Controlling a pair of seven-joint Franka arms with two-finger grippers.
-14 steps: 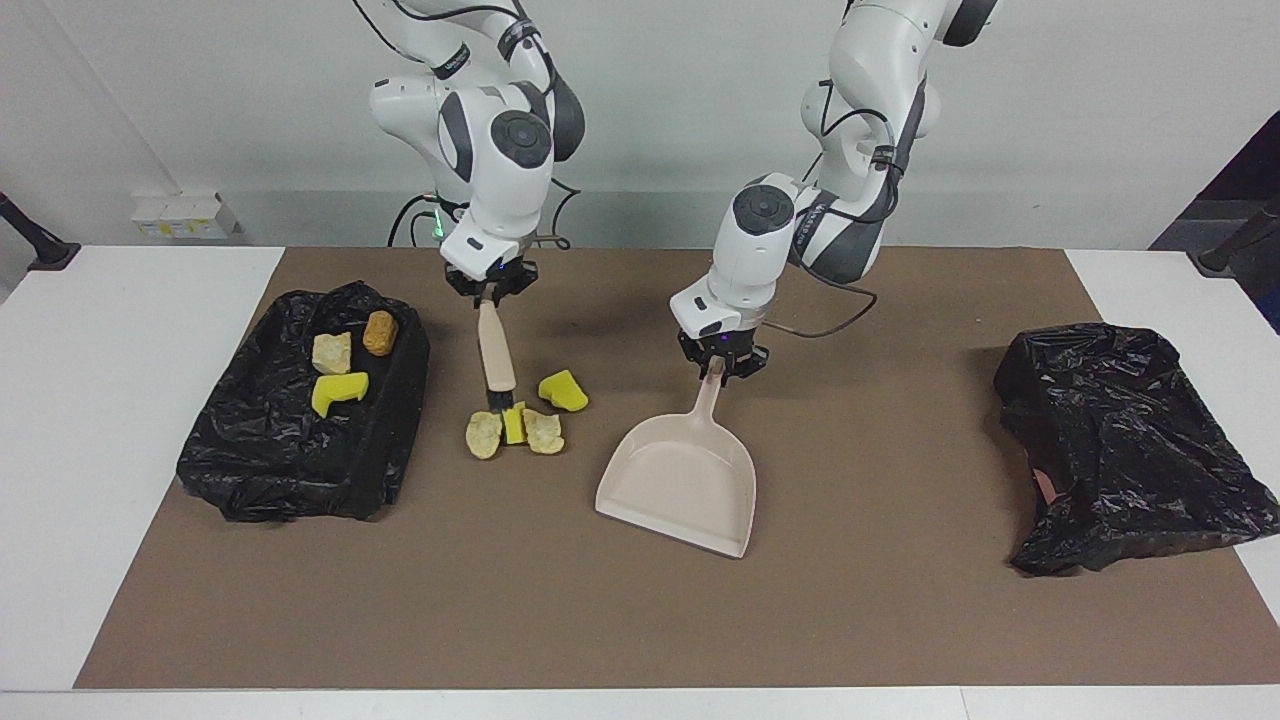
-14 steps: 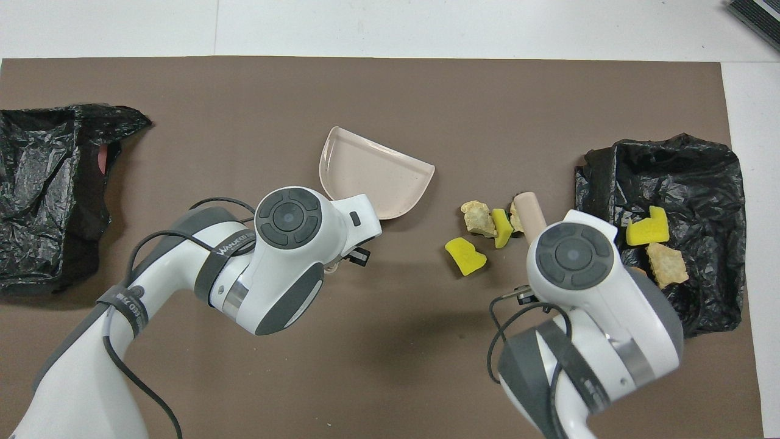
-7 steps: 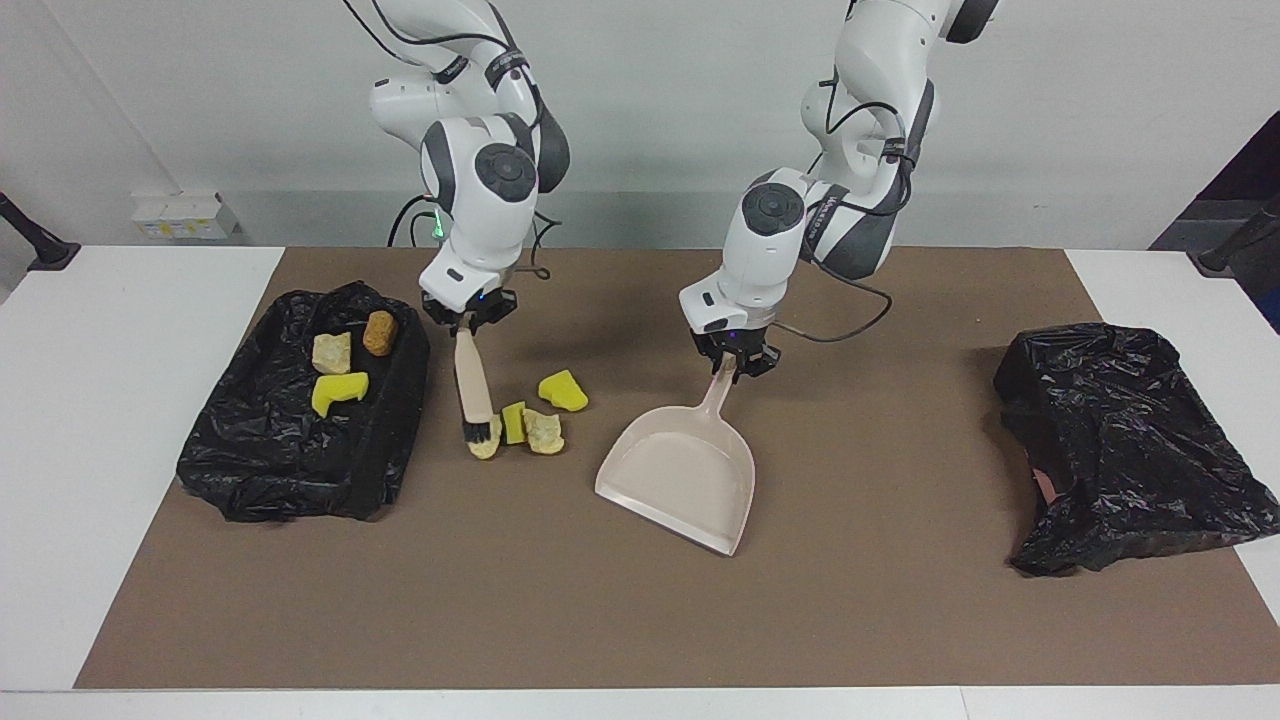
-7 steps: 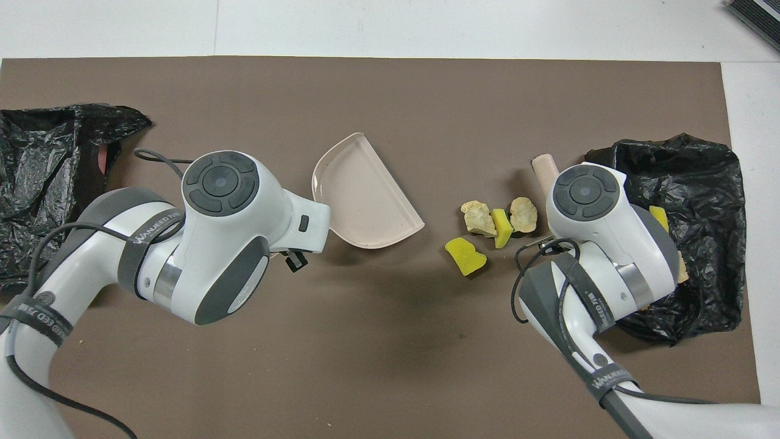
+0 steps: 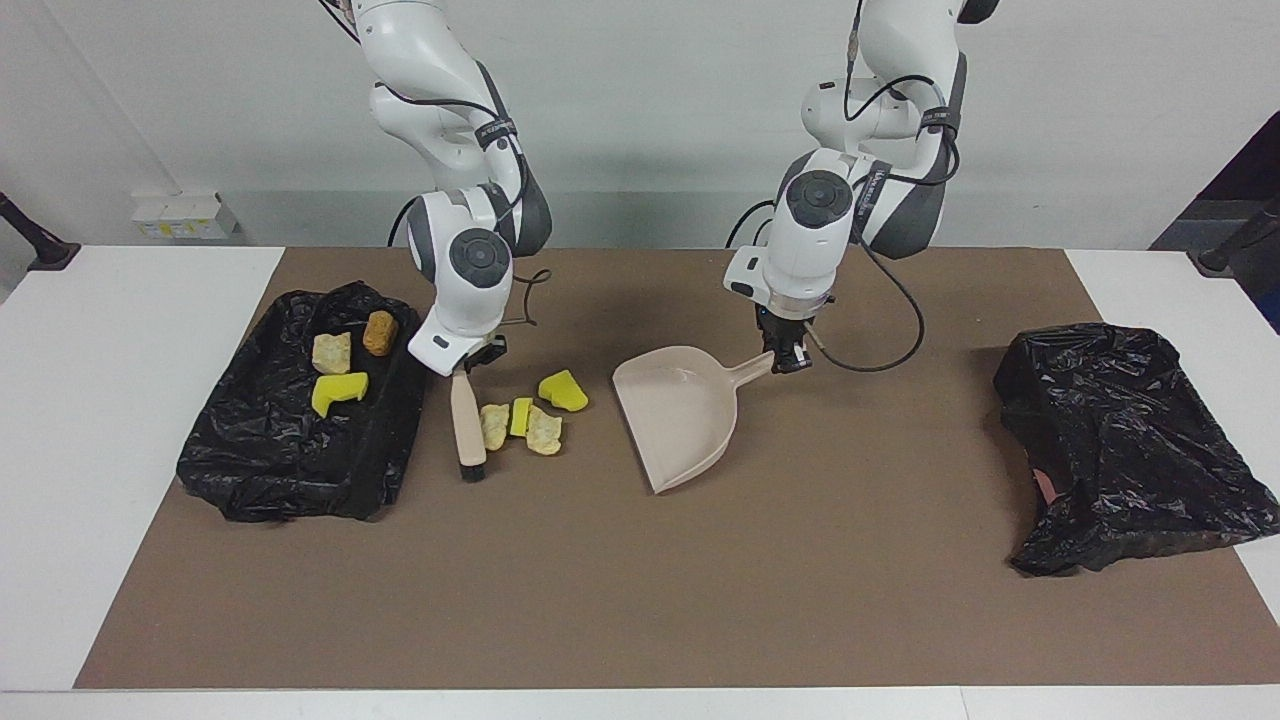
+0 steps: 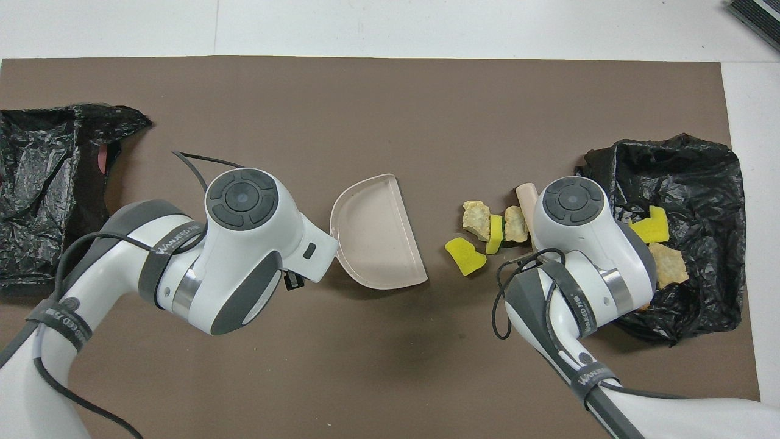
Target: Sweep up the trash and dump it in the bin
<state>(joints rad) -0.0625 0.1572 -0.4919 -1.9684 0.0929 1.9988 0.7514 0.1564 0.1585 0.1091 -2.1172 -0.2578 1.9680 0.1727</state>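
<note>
One brown mat point(image 5: 640, 600) covers the white desk point(image 5: 100, 450), and two black bags lie on it: a crumpled bag point(image 5: 1125, 445) at the left arm's end and a bag-lined bin point(image 5: 290, 450) at the right arm's end. One beige dustpan point(image 5: 680, 420) rests on the mat, its mouth turned toward the trash and its handle running toward the left arm's end, where the left gripper point(image 5: 788, 358) has its jaws clamped on the handle tip. One beige brush point(image 5: 466, 420) is held at a low slant, bristles down on the mat, its top gripped in the right gripper point(image 5: 470, 362), jaws tight on it. Seven pieces of trash point(image 5: 520, 420) show: four on the mat between brush and dustpan, two yellow and two tan, and three in the bin, one yellow point(image 5: 338, 390) and two tan. The facing view shows both grips; overhead, the arms' wrists hide them and part of the bin's contents point(image 6: 652, 228).
</note>
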